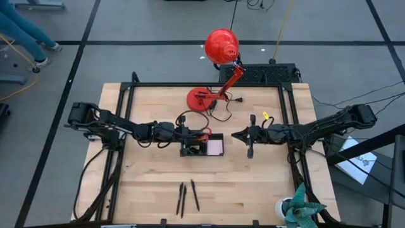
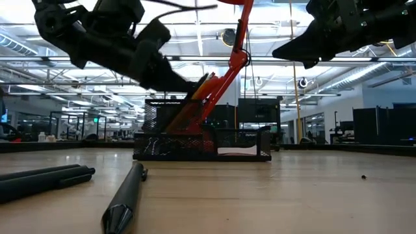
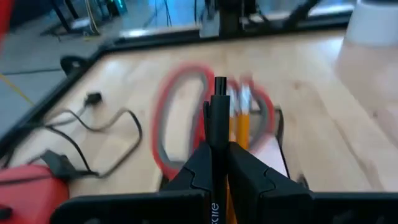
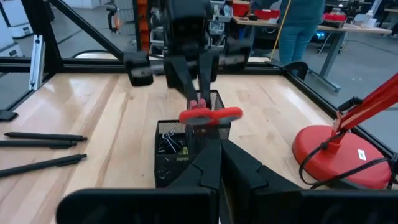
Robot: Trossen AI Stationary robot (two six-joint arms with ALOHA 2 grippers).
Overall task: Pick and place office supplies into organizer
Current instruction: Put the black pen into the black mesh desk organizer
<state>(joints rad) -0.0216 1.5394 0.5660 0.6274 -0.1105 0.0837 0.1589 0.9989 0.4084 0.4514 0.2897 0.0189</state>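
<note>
The black mesh organizer [image 1: 204,147] stands at the table's middle. Its tall section holds red-handled scissors [image 4: 210,116] and orange pencils [image 3: 242,118]. Its low section holds a pink pad [image 1: 215,147] and black clips [image 4: 168,144]. My left gripper [image 1: 187,134] is over the organizer's tall section and is shut on a black pen [image 3: 219,121]. My right gripper [image 1: 236,135] hangs shut and empty, above the table to the organizer's right. Three black pens [image 1: 186,197] lie flat on the table near its near edge. My left gripper pinches the pen's barrel [image 3: 217,155] between its two fingers. The pen runs along the fingers and sticks out ahead of them. The fingers come from the table's left, slanting down. The pen is clear of the table, its free end [image 3: 220,82] by the scissors' handles.
A red desk lamp [image 1: 215,69] stands on its round base behind the organizer, and its black cord [image 1: 218,111] trails on the table. A small yellow piece [image 1: 266,116] lies near my right arm. A potted plant [image 1: 297,209] sits at the near right corner. A person stands beyond the table [image 4: 298,25].
</note>
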